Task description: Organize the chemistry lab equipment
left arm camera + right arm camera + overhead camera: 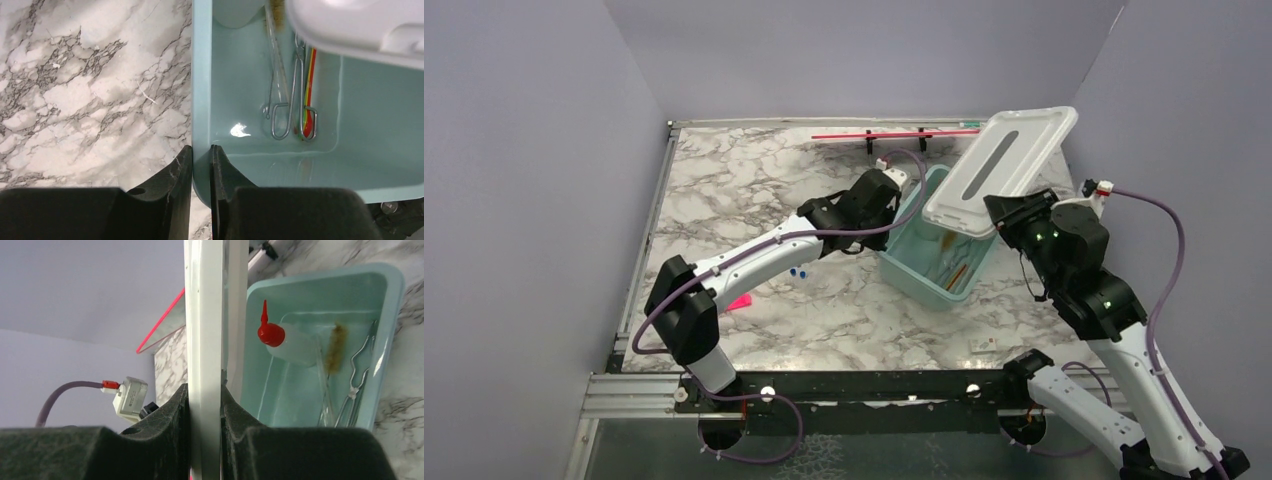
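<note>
A teal bin [929,268] stands mid-table, and my left gripper [201,150] is shut on its left wall [201,90], one finger outside and one inside. In the bin lie metal forceps [283,112], a thin rod [278,65], a tool with a red and green handle [310,85], a bristly tan brush [335,347] and a clear squeeze bottle with a red nozzle [271,333]. My right gripper [205,390] is shut on the edge of the white lid [1001,168], holding it tilted over the bin's right side. Two blue-capped tubes [799,271] lie on the marble under my left arm.
A flat pink strip [740,301] lies on the table near the left arm's base. A long clear panel with a red rim on black stands [884,133] runs along the back edge. Purple walls close in on the left, back and right.
</note>
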Robot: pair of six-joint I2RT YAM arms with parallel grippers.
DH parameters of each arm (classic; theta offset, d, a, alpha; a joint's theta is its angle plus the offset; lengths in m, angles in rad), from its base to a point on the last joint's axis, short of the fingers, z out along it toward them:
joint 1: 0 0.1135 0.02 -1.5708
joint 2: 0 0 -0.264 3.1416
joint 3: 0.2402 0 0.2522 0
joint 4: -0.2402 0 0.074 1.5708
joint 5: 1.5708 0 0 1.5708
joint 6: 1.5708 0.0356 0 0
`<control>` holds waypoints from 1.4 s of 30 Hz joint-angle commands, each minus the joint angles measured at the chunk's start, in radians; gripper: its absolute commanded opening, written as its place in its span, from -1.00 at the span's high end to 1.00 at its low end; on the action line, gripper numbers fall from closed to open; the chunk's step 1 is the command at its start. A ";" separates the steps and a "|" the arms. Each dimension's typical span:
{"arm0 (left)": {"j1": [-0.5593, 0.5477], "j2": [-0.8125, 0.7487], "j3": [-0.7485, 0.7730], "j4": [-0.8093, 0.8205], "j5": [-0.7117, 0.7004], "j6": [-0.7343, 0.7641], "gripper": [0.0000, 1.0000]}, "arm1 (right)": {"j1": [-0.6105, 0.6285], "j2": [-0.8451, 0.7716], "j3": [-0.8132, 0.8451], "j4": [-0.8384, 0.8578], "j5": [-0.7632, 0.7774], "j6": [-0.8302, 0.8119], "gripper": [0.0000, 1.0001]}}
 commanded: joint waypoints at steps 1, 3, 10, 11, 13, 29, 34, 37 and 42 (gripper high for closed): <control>0.013 -0.057 -0.033 0.058 0.057 -0.036 0.86 | -0.002 -0.018 -0.077 0.170 -0.135 0.122 0.99; 0.019 -0.062 -0.050 0.060 0.060 -0.038 0.83 | -0.002 -0.018 -0.106 0.177 -0.151 0.163 0.99; 0.036 -0.084 -0.096 0.078 0.085 -0.049 0.58 | -0.002 -0.040 -0.172 0.194 -0.156 0.218 0.99; 0.040 -0.089 -0.097 0.078 0.087 -0.049 0.50 | -0.002 -0.042 -0.176 0.191 -0.154 0.221 0.99; 0.048 -0.109 -0.100 0.085 0.091 -0.049 0.29 | -0.002 -0.043 -0.180 0.179 -0.151 0.230 0.99; 0.107 -0.234 -0.095 0.123 0.022 -0.084 -0.15 | -0.002 -0.105 -0.278 0.092 -0.336 0.336 0.99; 0.123 -0.212 -0.074 0.138 0.063 -0.096 -0.31 | -0.001 -0.179 -0.288 0.073 -0.328 0.270 0.99; 0.133 -0.198 -0.056 0.146 0.089 -0.104 -0.40 | -0.002 -0.238 -0.294 0.106 -0.319 0.213 0.99; 0.147 -0.175 -0.028 0.151 0.105 -0.114 -0.45 | -0.002 -0.304 -0.295 0.064 -0.295 0.203 0.99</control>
